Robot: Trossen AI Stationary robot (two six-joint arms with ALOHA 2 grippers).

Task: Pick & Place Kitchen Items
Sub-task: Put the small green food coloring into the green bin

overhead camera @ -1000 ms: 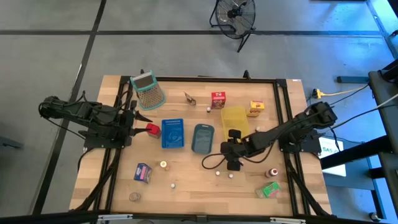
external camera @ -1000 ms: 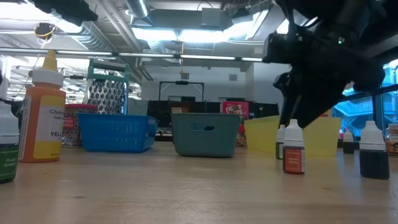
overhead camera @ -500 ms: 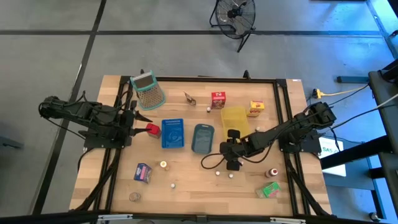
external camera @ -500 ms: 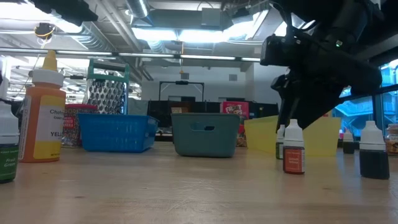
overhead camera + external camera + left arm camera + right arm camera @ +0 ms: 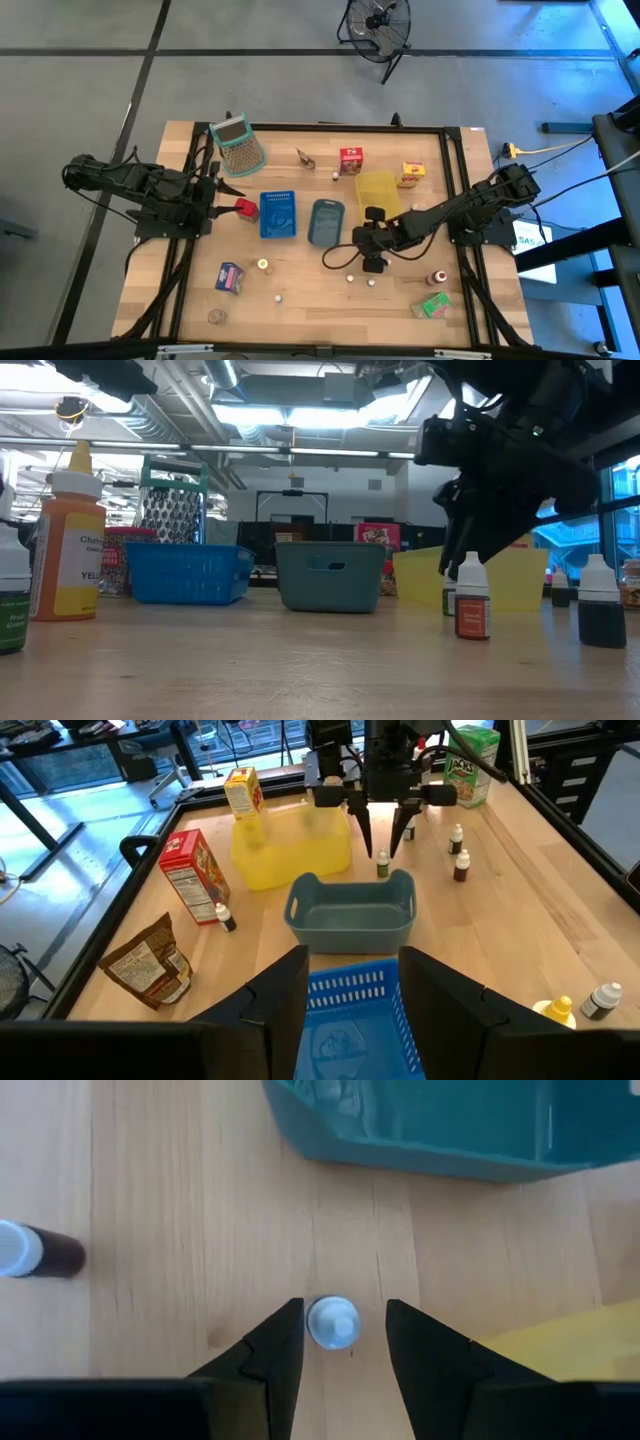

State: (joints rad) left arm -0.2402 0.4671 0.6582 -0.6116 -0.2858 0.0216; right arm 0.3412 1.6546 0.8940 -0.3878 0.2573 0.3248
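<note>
Desk, wooden, black-framed; entries run from the near edge to the far edge

- Near edge: green carton at the right corner, brown red-capped bottle just beyond it, blue-purple carton on the left, small white and brown round pieces scattered between
- Right gripper: lowered over a small white-capped bottle that stands upright just to the right of the grey-blue tray; fingers partly open, one to each side of the cap with a gap on both sides, nothing gripped (a second small bottle stands upright well apart)
- Middle row: blue tray, grey-blue tray, yellow tray
- Left gripper: waits at the left side of the desk, facing the blue tray; fingers partly open, holding nothing
- Far row: green-rimmed grater, brown pouch, red carton, yellow carton
</note>
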